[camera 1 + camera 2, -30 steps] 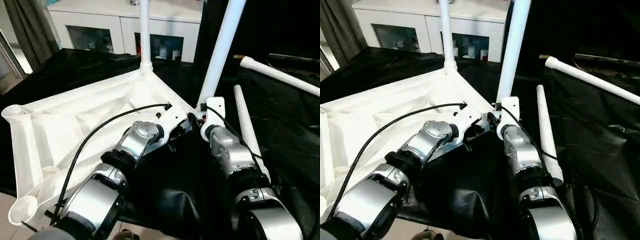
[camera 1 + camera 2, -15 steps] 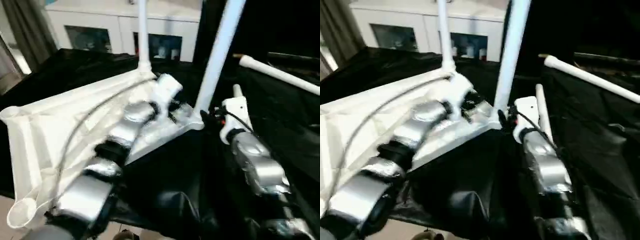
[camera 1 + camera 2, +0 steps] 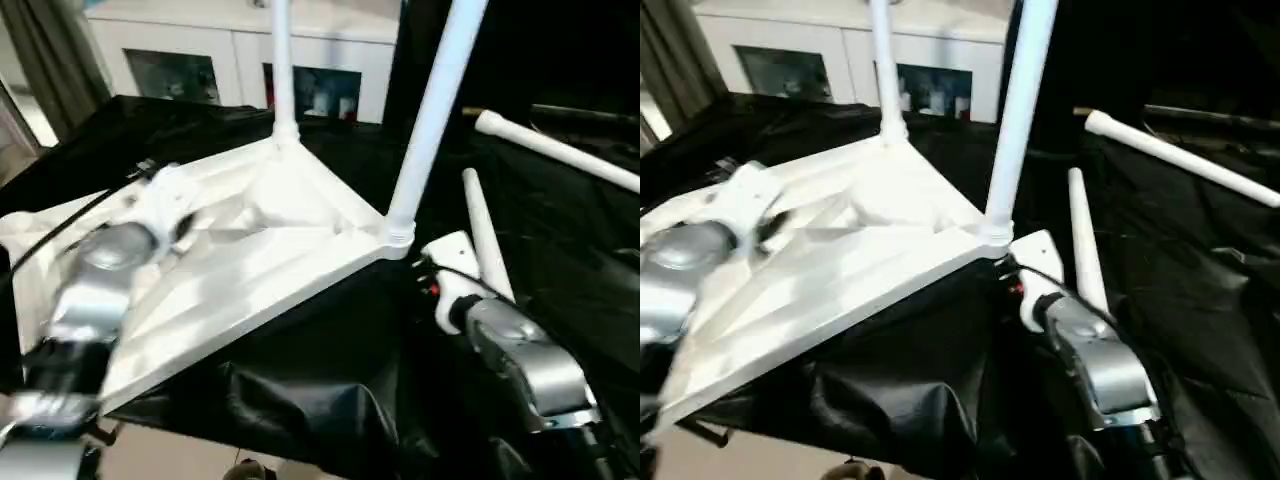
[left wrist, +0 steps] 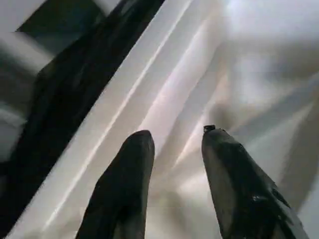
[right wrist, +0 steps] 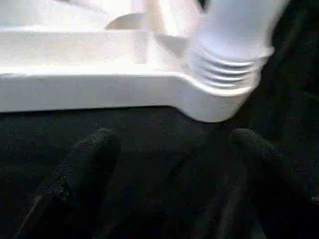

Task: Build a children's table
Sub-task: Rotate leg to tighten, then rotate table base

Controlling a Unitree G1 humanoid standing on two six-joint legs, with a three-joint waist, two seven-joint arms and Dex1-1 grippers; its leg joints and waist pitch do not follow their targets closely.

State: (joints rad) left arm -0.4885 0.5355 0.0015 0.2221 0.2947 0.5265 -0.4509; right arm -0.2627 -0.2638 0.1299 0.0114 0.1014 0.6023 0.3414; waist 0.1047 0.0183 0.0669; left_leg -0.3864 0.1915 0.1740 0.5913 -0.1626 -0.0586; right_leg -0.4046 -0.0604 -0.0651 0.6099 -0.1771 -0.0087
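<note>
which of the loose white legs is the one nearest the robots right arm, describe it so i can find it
Start at the upside-down white tabletop on the black cloth, with two legs already standing in its corners. Just right of its near corner, beside the right arm, a loose leg lies flat, pointing away from the robot. The other loose leg lies farther back, slanting across the cloth.

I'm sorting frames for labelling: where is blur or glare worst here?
Eye views: the left arm smears with motion blur; the legs stay crisp. Left wrist view: the tabletop is streaked, washed bright. Right wrist view: fingers soft, out of focus.
</note>
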